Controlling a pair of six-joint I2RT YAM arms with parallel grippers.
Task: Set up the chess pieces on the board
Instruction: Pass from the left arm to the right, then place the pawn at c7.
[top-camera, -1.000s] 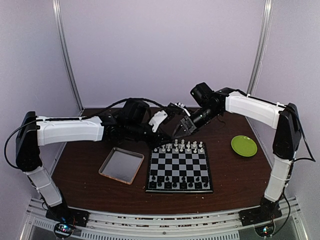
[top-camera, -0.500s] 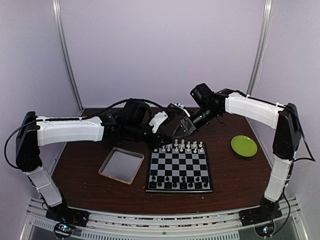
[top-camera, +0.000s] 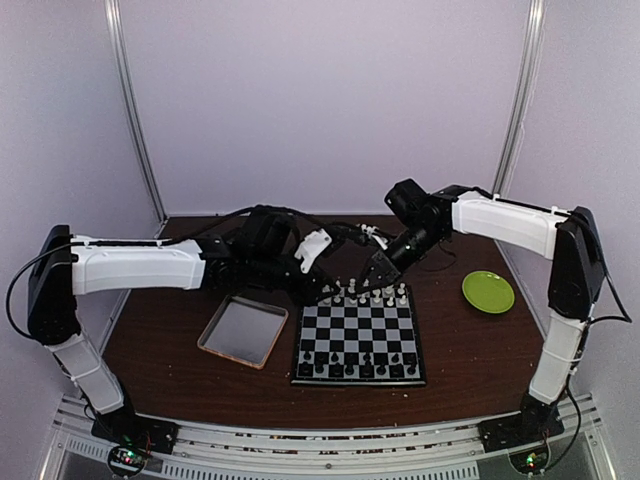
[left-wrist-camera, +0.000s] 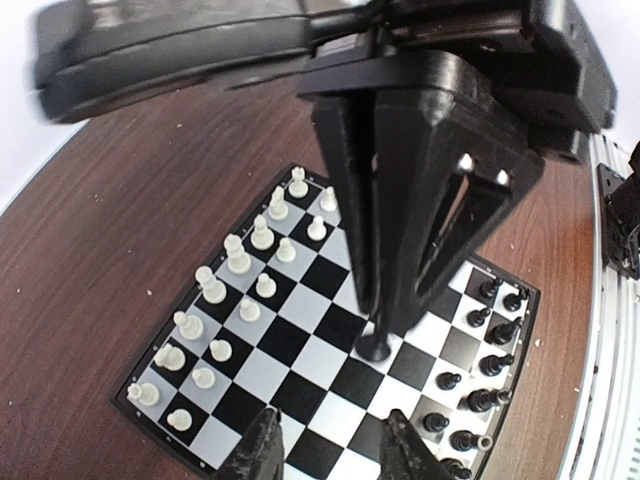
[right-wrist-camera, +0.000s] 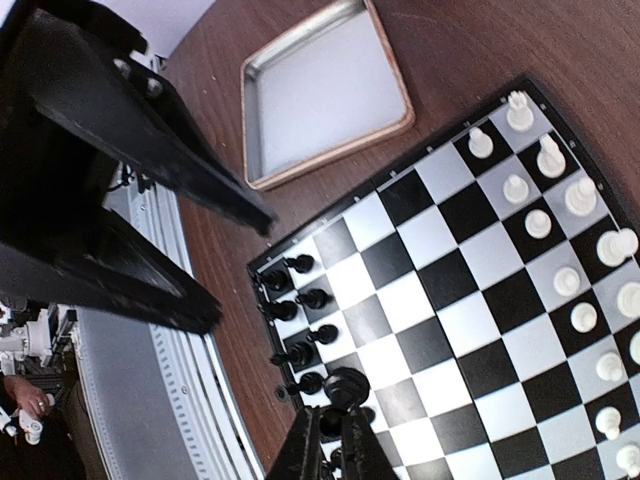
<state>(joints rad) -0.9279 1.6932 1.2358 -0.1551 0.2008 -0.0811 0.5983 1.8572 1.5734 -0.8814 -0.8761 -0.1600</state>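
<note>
On the counter (top-camera: 460, 345) the left arm (top-camera: 140, 262) and right arm (top-camera: 500, 220) crowd the far edge of the board (top-camera: 360, 335), so a knock between them looks the main risk. The right fingers (right-wrist-camera: 300, 452) pinch a black piece (right-wrist-camera: 345, 385) above the board. A slip could drop it onto the board. The left fingers (left-wrist-camera: 262, 452), parted and empty over the board, might clip the white men (left-wrist-camera: 238, 255) on its far rows.

Black chess piece (right-wrist-camera: 345, 386) in right hand (right-wrist-camera: 330, 425)
</note>
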